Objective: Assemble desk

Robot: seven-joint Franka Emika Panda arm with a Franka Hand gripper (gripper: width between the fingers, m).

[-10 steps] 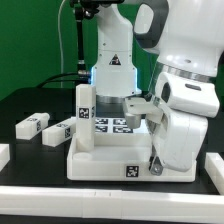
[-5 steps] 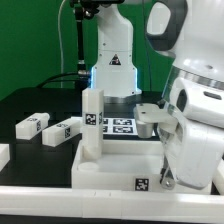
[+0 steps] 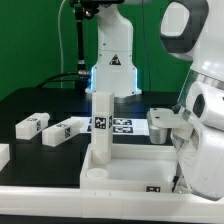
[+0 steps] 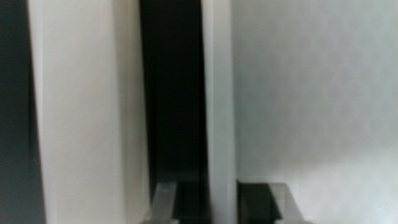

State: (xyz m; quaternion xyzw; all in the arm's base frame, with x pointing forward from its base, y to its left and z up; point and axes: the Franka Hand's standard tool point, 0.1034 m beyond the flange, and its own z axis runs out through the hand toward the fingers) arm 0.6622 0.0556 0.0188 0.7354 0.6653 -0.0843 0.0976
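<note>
The white desk top (image 3: 125,168) lies flat near the front, rim up. One white leg (image 3: 100,125) with a tag stands upright in its corner at the exterior view's left. Two loose legs (image 3: 33,124) (image 3: 60,131) lie on the black table further left. In the exterior view my gripper (image 3: 178,176) is down at the top's edge on the right, mostly hidden by the arm's white body. In the wrist view the gripper (image 4: 217,205) is shut on the top's thin white rim wall (image 4: 215,100), with a dark finger (image 4: 178,205) on each side.
The marker board (image 3: 128,125) lies behind the desk top, in front of the arm's base (image 3: 112,70). Another white part (image 3: 3,154) shows at the left edge. A white bar (image 3: 50,206) runs along the table's front.
The desk top, with the upright leg on it, has slid toward the exterior view's right and closer to the front, along with my arm. The loose legs have not moved.
</note>
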